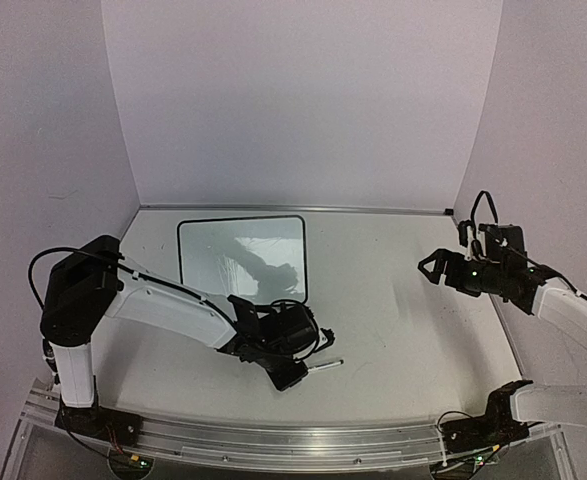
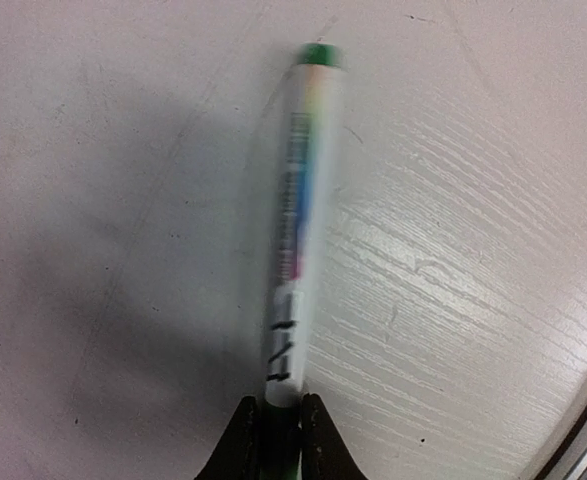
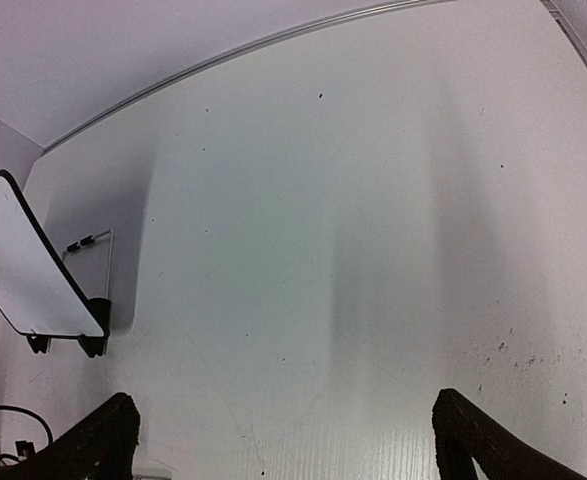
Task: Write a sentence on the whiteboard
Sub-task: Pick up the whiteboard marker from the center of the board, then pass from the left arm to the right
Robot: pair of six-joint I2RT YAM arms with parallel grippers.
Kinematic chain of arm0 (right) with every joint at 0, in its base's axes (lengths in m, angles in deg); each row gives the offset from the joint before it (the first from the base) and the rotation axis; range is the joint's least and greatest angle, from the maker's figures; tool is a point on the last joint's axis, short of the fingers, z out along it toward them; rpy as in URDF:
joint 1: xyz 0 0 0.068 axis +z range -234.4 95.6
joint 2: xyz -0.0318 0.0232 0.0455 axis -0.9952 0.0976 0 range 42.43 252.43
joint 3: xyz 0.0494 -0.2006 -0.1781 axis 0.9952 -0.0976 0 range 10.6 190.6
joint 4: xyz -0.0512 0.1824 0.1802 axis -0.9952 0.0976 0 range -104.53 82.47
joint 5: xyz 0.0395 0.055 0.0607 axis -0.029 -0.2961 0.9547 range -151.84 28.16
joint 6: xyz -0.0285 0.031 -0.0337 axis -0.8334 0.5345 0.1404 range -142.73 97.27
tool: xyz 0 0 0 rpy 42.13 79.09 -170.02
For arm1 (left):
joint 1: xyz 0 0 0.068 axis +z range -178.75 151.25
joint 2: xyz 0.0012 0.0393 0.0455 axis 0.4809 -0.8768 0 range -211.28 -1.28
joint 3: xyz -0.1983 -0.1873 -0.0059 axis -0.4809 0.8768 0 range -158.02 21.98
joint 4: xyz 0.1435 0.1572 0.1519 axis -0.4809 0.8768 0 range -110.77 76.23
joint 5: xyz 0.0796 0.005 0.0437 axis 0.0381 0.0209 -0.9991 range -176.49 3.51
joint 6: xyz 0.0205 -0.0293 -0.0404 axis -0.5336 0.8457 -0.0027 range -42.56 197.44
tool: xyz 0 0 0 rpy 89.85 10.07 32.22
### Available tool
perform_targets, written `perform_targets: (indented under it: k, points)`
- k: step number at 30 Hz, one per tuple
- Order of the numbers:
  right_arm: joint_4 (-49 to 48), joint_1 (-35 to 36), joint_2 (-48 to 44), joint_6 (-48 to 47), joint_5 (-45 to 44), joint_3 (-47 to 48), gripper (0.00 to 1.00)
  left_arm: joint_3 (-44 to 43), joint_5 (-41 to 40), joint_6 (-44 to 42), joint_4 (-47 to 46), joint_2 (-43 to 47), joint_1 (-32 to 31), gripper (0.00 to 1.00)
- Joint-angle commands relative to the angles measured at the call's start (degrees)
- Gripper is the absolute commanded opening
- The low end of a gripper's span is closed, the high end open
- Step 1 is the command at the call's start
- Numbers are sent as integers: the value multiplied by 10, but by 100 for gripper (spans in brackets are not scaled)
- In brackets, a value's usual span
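The whiteboard [image 1: 241, 258] lies at the back left of the table, glossy white with a thin black frame; the right wrist view shows it [image 3: 23, 265] at the far left on small black feet. Its face carries only reflections, and no sentence is in view. A white marker [image 2: 298, 220] with a green end is held just above the table, pointing away from my left gripper [image 2: 278, 405], whose jaws are shut on its near end. From above, the marker [image 1: 325, 365] sticks out rightward of that gripper [image 1: 295, 372]. My right gripper [image 1: 428, 268] hovers at the right, open and holding nothing.
An aluminium rail [image 1: 293, 440] runs along the near edge by both arm bases. Lilac walls close off the back and sides. A black cable [image 1: 483, 200] loops above the right wrist. The right gripper's fingers [image 3: 108, 435] frame bare white tabletop.
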Motion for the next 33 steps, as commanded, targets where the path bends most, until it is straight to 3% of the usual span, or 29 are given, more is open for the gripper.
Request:
perform_targets:
  k: [1, 4, 14, 21, 25, 33]
  points:
    - [-6, 4, 5, -8, 13, 24, 98, 18, 2, 0, 19, 11, -1, 6]
    - [-6, 7, 8, -10, 38, 27, 98, 27, 7, -3, 19, 18, 0, 0]
    - [-6, 48, 91, -34, 255, 45, 98, 52, 31, -7, -12, 106, 1, 0]
    - [-12, 130, 152, -48, 423, 56, 96, 38, 153, -22, -31, 177, 14, 0]
    - [-35, 174, 159, -28, 466, 62, 96, 26, 217, -21, -35, 203, 16, 0]
    - [-48, 248, 189, -18, 492, 95, 91, 23, 269, -10, -44, 233, 24, 0]
